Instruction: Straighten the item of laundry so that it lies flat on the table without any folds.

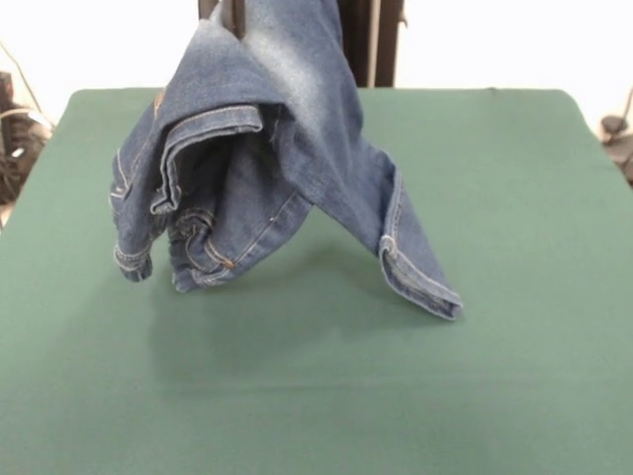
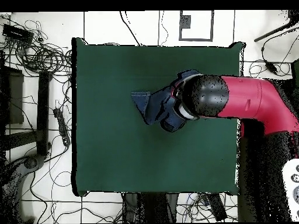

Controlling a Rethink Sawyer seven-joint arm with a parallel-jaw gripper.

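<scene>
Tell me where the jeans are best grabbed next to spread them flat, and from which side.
Probably the hem of the leg that trails lowest toward the table, approached from the open side in the front view's right. That cuff sticks out clear of the bunched jeans, so pulling it outward should open the folds. The end effector is holding the denim.

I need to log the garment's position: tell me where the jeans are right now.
In the front view the jeans hang bunched from the top edge, left of centre, lifted above the green table, one leg cuff drooping low at the right. Overhead, they sit under the arm's end.
</scene>
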